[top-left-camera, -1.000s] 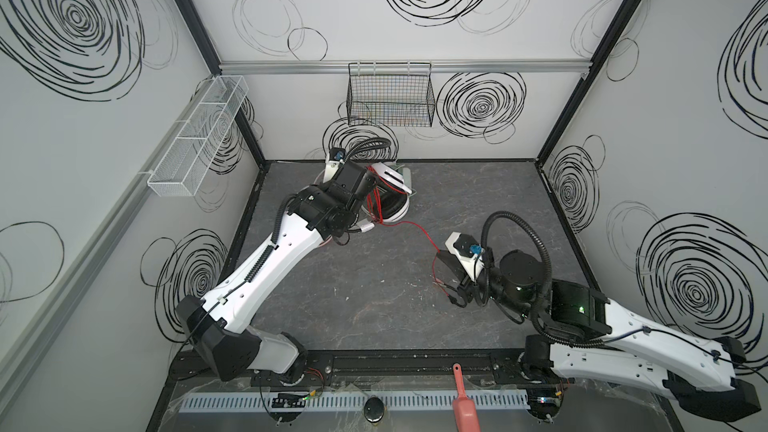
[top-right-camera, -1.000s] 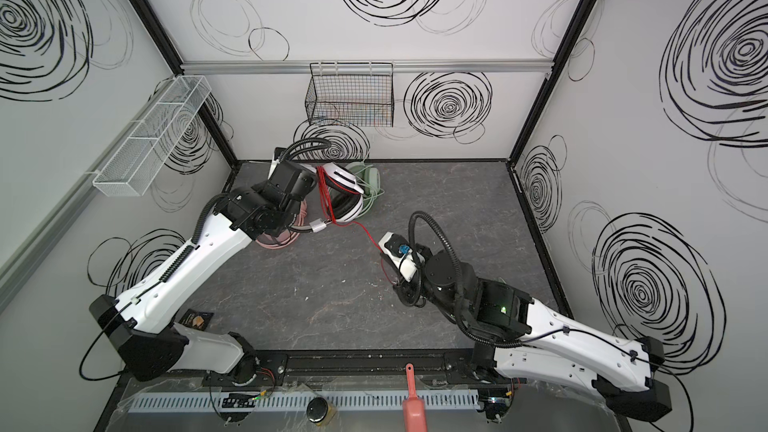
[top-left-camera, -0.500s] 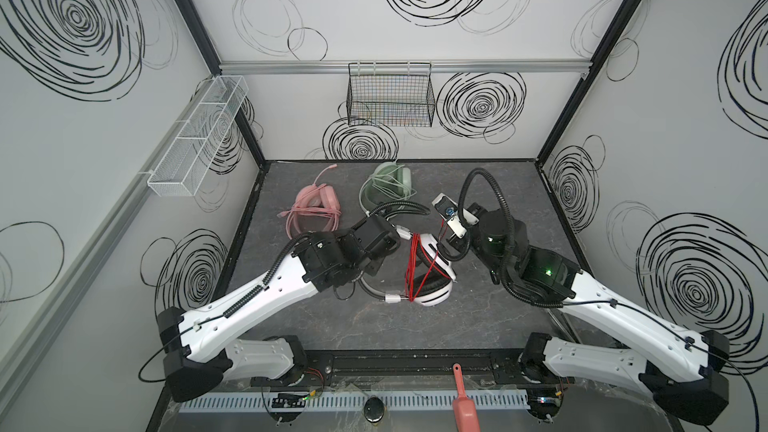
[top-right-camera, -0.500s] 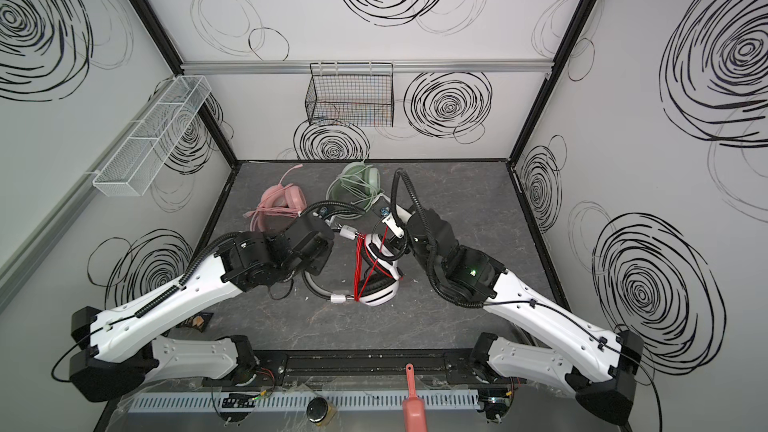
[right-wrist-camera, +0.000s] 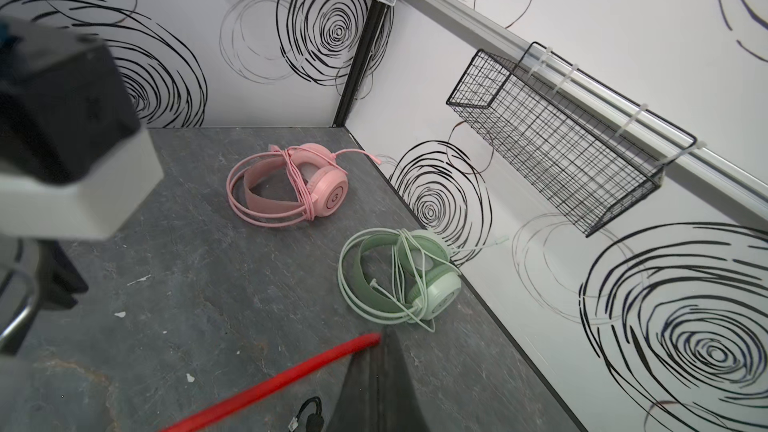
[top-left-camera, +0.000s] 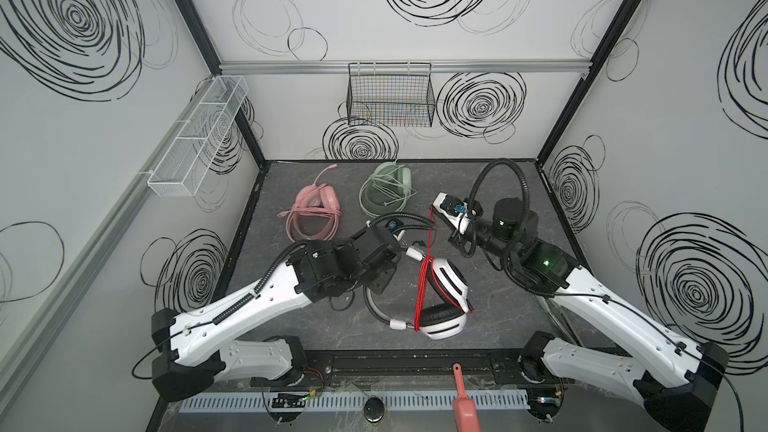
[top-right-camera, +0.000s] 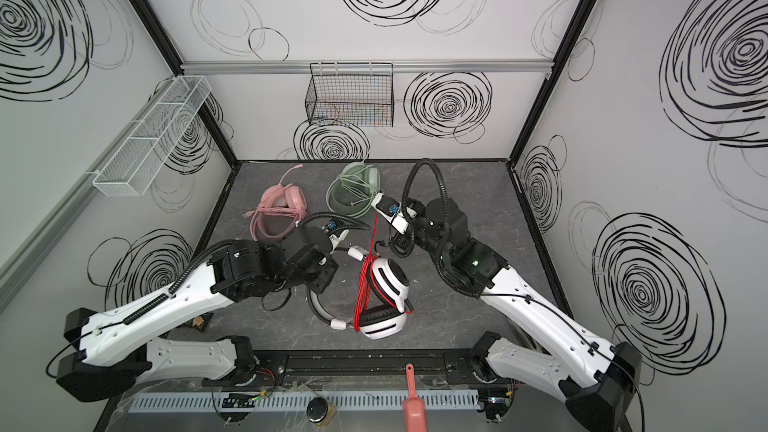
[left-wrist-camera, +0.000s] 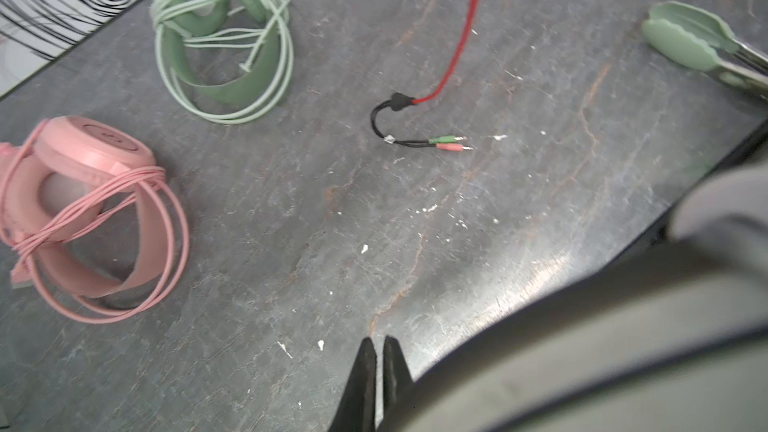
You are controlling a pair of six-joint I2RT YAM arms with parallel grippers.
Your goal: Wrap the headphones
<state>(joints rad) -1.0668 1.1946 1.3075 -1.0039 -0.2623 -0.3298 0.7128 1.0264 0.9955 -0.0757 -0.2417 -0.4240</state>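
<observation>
White headset [top-left-camera: 446,284] front-centre between the arms; red cable [top-left-camera: 422,292] wound over it, up into right gripper [right-wrist-camera: 376,344], fingers clamped on it; left gripper [left-wrist-camera: 376,351] holding headset up by headband [left-wrist-camera: 602,359]; pink headset [top-left-camera: 316,209], green headset [top-left-camera: 386,193] behind

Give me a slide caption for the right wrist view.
Right gripper pinches the red cable; pink headset and mint-green headset lie wrapped on the table beyond.

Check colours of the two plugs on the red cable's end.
One green plug, one pink plug; clearest in the left wrist view.
</observation>
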